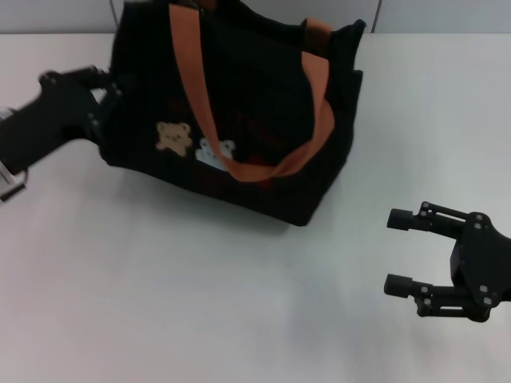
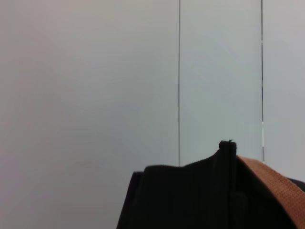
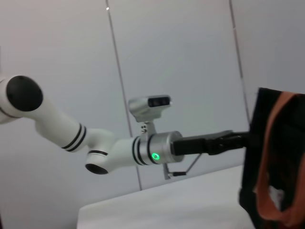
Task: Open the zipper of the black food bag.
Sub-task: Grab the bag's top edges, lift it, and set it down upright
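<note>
The boxy black fabric food bag (image 1: 239,104) with orange-brown straps stands on the white worktop (image 1: 200,303). The left pincer (image 1: 102,88) touches its left end, grip hidden. The right pincer (image 1: 399,251) hovers wide, well apart.

The black food bag (image 1: 263,120) stands upright on the white table (image 1: 200,295), turned at an angle. Its orange-brown straps (image 1: 196,96) droop over the bear-printed front. The zipper cannot be made out.
</note>
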